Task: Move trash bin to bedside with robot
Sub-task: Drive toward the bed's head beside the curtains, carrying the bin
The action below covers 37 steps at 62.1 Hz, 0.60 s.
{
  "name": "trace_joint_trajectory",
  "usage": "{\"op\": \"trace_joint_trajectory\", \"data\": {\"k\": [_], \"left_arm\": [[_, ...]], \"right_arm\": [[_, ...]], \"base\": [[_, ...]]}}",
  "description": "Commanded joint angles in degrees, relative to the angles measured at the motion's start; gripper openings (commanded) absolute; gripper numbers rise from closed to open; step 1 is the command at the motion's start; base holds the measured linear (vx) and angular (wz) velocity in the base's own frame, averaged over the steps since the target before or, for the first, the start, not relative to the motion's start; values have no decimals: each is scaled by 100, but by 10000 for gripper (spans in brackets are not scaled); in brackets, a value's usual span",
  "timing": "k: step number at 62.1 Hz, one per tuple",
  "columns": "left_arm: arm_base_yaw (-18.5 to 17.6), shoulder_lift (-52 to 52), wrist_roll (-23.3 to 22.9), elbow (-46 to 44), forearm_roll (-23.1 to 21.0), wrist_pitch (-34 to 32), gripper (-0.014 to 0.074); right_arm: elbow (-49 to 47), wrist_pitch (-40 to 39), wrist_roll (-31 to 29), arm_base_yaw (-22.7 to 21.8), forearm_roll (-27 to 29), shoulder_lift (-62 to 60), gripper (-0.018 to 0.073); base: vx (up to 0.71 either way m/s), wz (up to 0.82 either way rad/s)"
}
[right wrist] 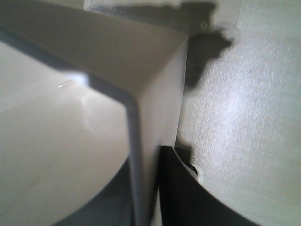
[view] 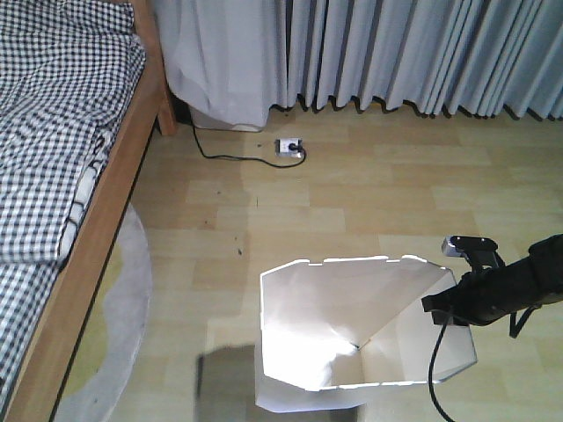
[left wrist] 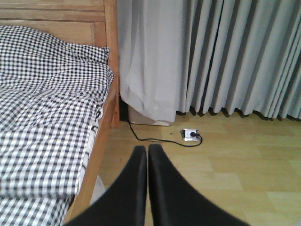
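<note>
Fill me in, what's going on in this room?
The right arm's hand is clamped on the rim of the white plastic faceted trash bin. The bin is held up off the light wood floor, apart from the wooden-framed bed with black-and-white checked bedding, with bare floor between them. The left hand is shut on nothing and points toward the bed and the grey curtains.
</note>
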Motion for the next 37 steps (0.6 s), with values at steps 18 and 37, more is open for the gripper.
{"op": "trace_joint_trajectory", "data": {"k": [18, 37], "left_arm": [[-19, -56, -46, 165, -58, -422, -6], [-19, -56, -46, 165, -58, -422, -6]], "right_arm": [[-67, 1024, 12, -14, 205, -379, -6], [-67, 1024, 12, -14, 205, -379, -6]], "base": [[38, 0], [37, -2]]}}
